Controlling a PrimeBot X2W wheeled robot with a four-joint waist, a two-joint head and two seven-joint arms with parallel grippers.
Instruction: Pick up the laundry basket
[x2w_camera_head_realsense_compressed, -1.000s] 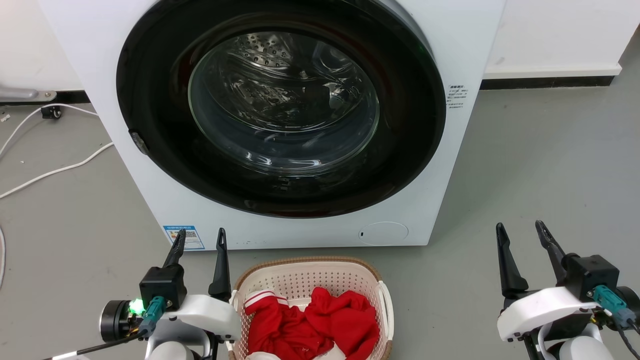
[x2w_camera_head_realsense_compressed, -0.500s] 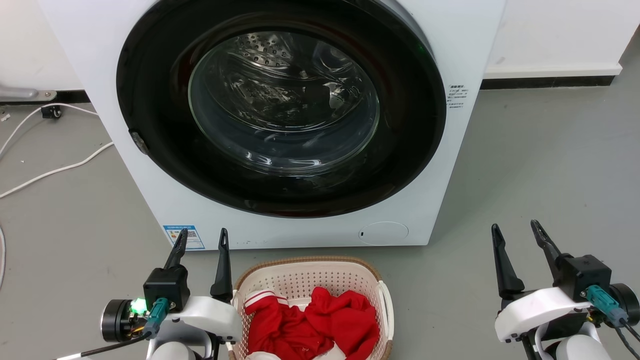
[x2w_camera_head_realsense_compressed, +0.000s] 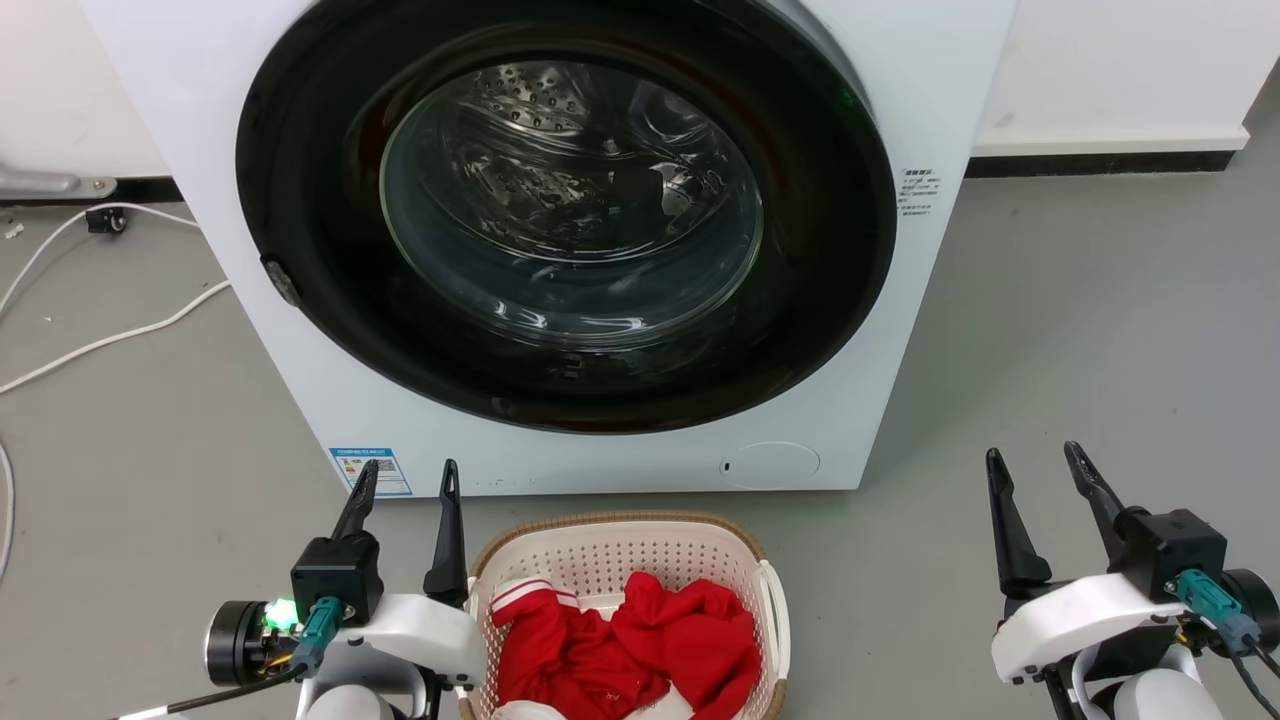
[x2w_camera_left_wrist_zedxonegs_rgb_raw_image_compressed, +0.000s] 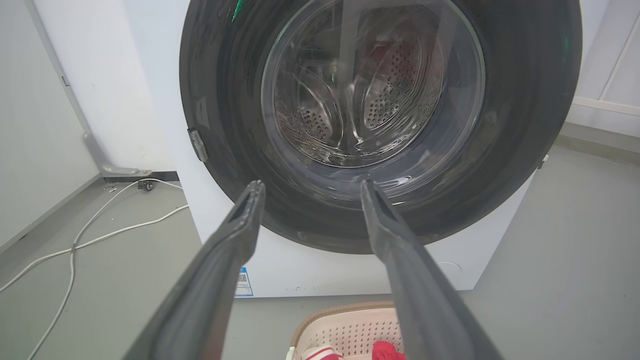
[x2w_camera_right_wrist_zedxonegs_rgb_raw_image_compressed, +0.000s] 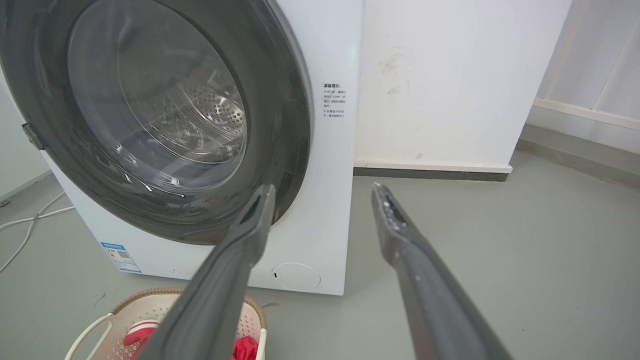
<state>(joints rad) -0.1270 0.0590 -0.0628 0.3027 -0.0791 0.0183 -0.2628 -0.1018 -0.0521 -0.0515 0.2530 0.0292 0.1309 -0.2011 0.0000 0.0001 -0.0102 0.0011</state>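
Left gripper (x2w_camera_head_realsense_compressed: 407, 470) and right gripper (x2w_camera_head_realsense_compressed: 1034, 452) gape empty; lifting the cream perforated plastic laundry basket (x2w_camera_head_realsense_compressed: 610, 555) lopsidedly could spill its red clothes (x2w_camera_head_realsense_compressed: 680, 640).

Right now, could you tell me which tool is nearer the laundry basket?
The left tool, right beside the laundry basket; the right tool stands well apart, over the floor.

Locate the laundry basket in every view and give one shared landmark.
Head view: laundry basket at bottom centre, on the floor before the washing machine.
Left wrist view: bottom edge, right of centre, partly behind a dark finger.
Right wrist view: bottom left corner, partly behind a dark finger.
Shared landmark: the machine's blue label.
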